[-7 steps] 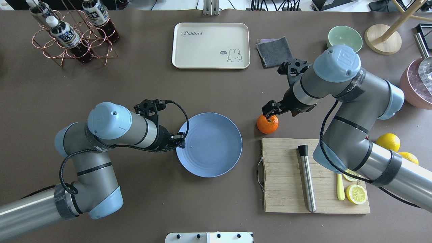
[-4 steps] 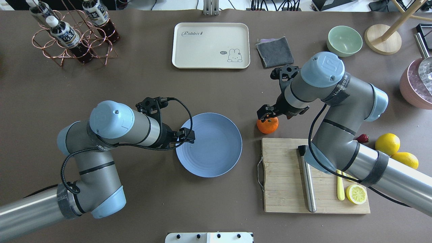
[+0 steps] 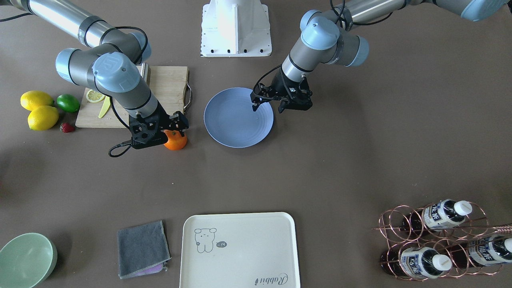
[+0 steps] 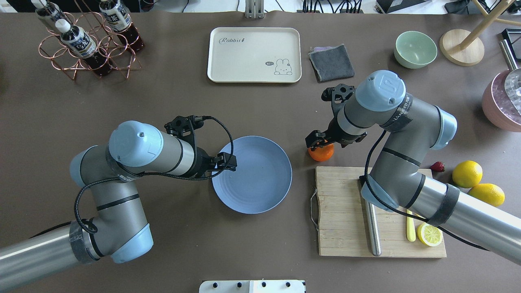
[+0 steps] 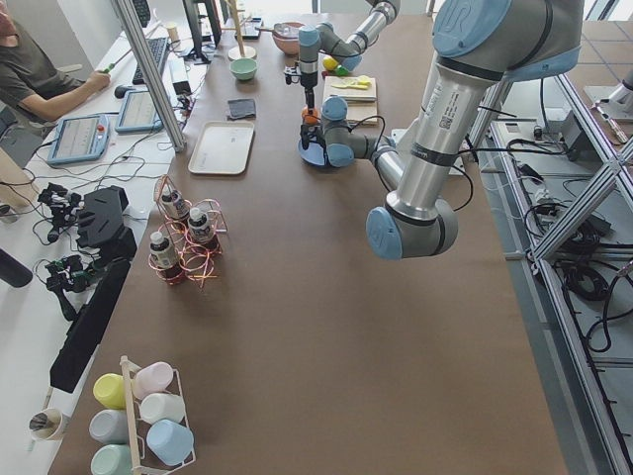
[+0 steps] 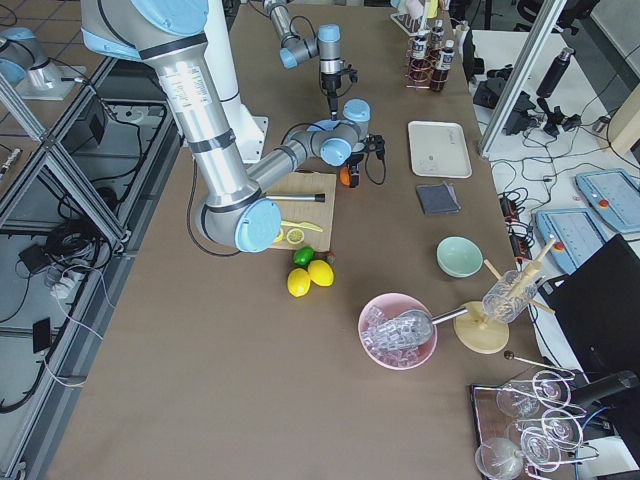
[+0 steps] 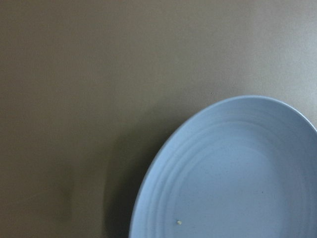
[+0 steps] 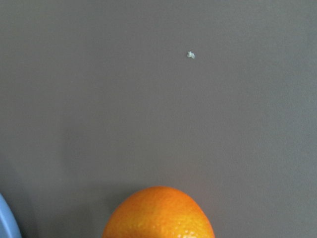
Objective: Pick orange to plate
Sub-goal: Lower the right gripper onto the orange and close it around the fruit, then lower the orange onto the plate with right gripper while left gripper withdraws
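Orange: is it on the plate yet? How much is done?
Not yet. Done: nothing; the plate is bare. In hand: the right hand sits over the orange, which rests on the table beside the cutting board; I cannot tell if it grips. To do: lift it, carry it, set it on the plate.

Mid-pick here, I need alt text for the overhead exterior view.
The right gripper sits low over the orange on the table, beside the far corner of the cutting board; whether it grips is unclear. The left gripper hangs open over the left rim of the bare blue plate.
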Available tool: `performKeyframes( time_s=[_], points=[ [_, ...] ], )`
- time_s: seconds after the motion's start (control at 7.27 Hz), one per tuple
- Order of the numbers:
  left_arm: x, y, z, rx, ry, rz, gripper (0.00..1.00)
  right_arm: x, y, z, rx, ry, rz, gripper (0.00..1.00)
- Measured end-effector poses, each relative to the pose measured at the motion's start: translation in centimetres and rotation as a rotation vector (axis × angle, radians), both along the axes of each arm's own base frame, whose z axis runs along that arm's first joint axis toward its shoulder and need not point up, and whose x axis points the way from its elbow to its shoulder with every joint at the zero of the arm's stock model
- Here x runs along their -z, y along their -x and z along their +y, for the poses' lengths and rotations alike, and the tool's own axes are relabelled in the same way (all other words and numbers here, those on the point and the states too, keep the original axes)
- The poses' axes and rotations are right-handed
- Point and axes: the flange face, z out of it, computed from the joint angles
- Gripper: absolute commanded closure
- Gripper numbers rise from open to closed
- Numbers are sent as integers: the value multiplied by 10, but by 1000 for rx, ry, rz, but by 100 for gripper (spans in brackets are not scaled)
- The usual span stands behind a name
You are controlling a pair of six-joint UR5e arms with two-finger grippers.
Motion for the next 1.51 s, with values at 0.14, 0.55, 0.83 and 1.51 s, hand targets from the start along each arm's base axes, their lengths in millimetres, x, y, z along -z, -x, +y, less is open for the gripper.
performKeyframes(
  time_s=[0.14, 0.55, 0.83, 1.51],
  points=[
    [1, 0, -1, 5, -2, 0, 2, 4, 1, 0, -2, 1, -5, 2],
    [2, -1, -2, 10, -4, 1, 2, 12, 3, 2, 0, -2, -18, 2],
    [2, -1, -2, 22, -9, -2, 2, 9, 6, 5, 8, -1, -14, 3],
    [4, -1, -2, 44, 13, 3, 2, 1, 9, 8, 14, 8, 4, 100]
  ],
)
